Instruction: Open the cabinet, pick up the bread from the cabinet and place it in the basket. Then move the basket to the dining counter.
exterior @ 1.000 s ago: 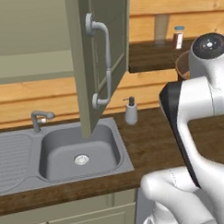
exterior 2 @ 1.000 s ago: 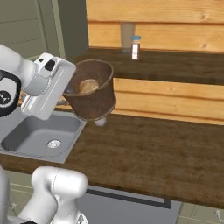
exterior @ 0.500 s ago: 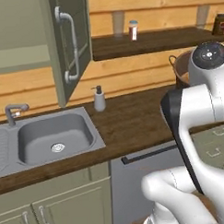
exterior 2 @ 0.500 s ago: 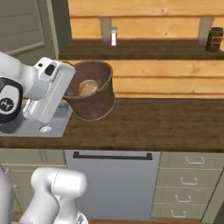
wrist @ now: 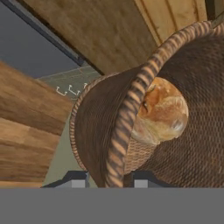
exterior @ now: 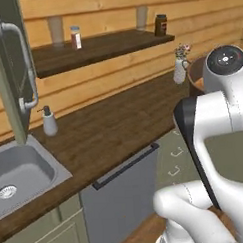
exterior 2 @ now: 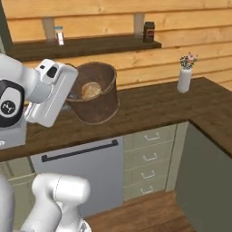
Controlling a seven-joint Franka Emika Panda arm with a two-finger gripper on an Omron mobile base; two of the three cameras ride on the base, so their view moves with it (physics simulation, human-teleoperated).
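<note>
My gripper (exterior 2: pixel 69 97) is shut on the rim of the round brown basket (exterior 2: pixel 98 99) and holds it tilted in the air above the worktop. The tan bread (exterior 2: pixel 90 89) lies inside it. In the hand view the woven rim of the basket (wrist: pixel 122 127) runs between my fingertips (wrist: pixel 77 180), and the bread (wrist: pixel 164 109) rests against the inner wall. An edge of the basket (exterior: pixel 193 78) shows behind the arm. The sage-green cabinet (exterior: pixel 10 78) stands open at the far left. The dining counter (exterior 2: pixel 216 115) lies to the right, with its plain pale front below.
A grey sink (exterior: pixel 18 173) and soap dispenser (exterior: pixel 48 121) sit at the left. A wall shelf (exterior: pixel 100 47) carries a shaker (exterior: pixel 76 37) and a dark jar (exterior: pixel 161 25). A vase of flowers (exterior 2: pixel 185 74) stands near the corner. A grey dishwasher front (exterior 2: pixel 77 172) is below.
The whole picture has slid left as the base moved right: the sink and cabinet door now sit at the left edge, and the corner with the vase has come into view. The basket stays gripped.
</note>
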